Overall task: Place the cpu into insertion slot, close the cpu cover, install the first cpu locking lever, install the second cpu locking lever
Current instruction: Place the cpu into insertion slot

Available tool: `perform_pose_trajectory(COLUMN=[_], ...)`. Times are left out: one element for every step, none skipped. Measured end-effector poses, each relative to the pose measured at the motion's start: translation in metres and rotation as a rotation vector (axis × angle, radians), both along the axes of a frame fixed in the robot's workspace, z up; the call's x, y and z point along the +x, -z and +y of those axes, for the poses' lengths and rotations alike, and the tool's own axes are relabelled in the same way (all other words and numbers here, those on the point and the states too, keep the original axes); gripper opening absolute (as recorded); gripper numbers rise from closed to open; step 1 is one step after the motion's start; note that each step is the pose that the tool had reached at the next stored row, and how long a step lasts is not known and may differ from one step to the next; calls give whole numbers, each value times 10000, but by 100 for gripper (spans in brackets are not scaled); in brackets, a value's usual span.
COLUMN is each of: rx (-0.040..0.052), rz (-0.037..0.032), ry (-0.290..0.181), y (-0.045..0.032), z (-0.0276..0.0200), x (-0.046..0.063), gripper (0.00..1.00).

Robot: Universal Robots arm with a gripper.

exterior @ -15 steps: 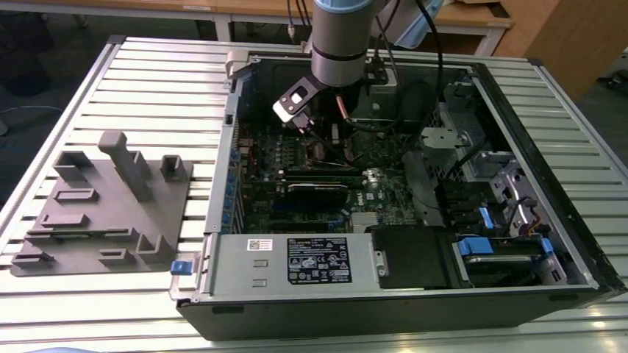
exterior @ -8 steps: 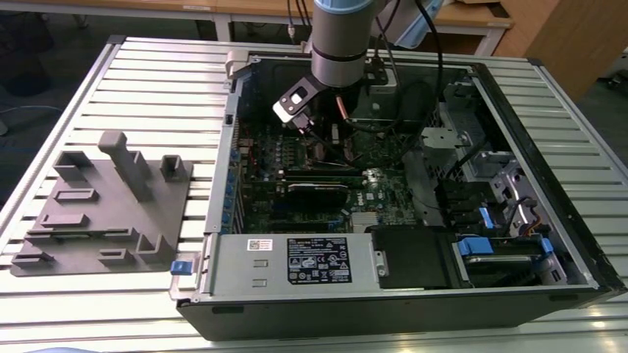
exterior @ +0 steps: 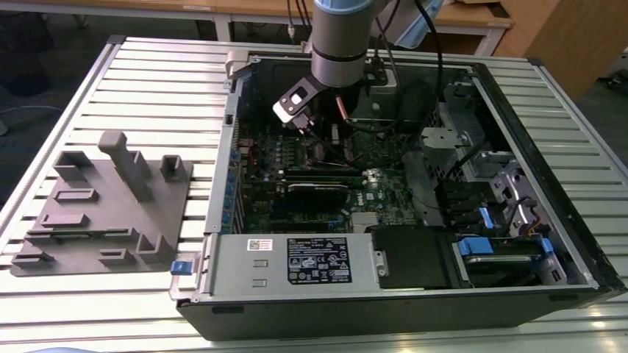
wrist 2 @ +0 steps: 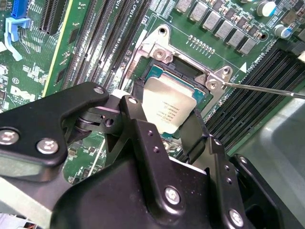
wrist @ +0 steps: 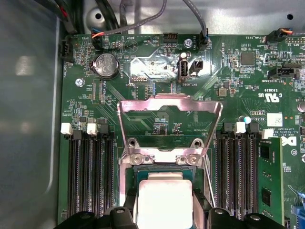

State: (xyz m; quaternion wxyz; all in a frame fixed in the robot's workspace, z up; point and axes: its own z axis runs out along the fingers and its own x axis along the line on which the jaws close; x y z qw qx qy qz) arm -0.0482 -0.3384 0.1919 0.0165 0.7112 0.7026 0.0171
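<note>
- Exterior view: an open computer case (exterior: pixel 393 316) lies on its side on a slatted metal table (exterior: pixel 157 66), with a grey moulded fixture block (exterior: pixel 108 213) beside it on the exterior view's left. The arm (exterior: pixel 339 37) comes straight down into the far half of the case, its wrist end just above the green motherboard (exterior: pixel 294 198).
- Second wrist view: the gripper (wrist 2: pixel 167 109) sits right over the insertion slot (wrist 2: pixel 153 50). Its two black fingers (wrist 2: pixel 196 136) are drawn in against opposite edges of the cpu (wrist 2: pixel 169 102), so it has hold of the chip with only the chip's width between them. The cpu's silver top faces up inside the slot's metal rim. I can't tell whether it is fully seated or a touch above. A thin locking lever (wrist 2: pixel 267 89) stretches away from one corner of the slot, and long black memory slots (wrist 2: pixel 95 33) run alongside.
- First wrist view: the cpu cover (wrist: pixel 167 153) stands swung up and open, the board visible through its cut-out centre. Just before its hinge lies the cpu, bright between the fingers, within the slot. Memory slots flank it on both sides, and a coin battery (wrist: pixel 107 65) sits farther up the board.
</note>
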Motion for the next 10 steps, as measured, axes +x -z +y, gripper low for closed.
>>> perform_pose_trajectory(rx=[-1,-1,0,2,2,2,3,2,2,2], rz=[0,-1,-1,-3,-3,-3,-3,-3,-3,-3], ry=[0,0,0,0,0,0,0,-1,0,0], y=[1,1,2,3,3,3,3,3,3,3], z=[0,0,0,1,0,0,1,0,0,0], x=[0,0,0,0,0,0,0,0,0,0], gripper=[54,54,54,54,54,54,54,54,54,54])
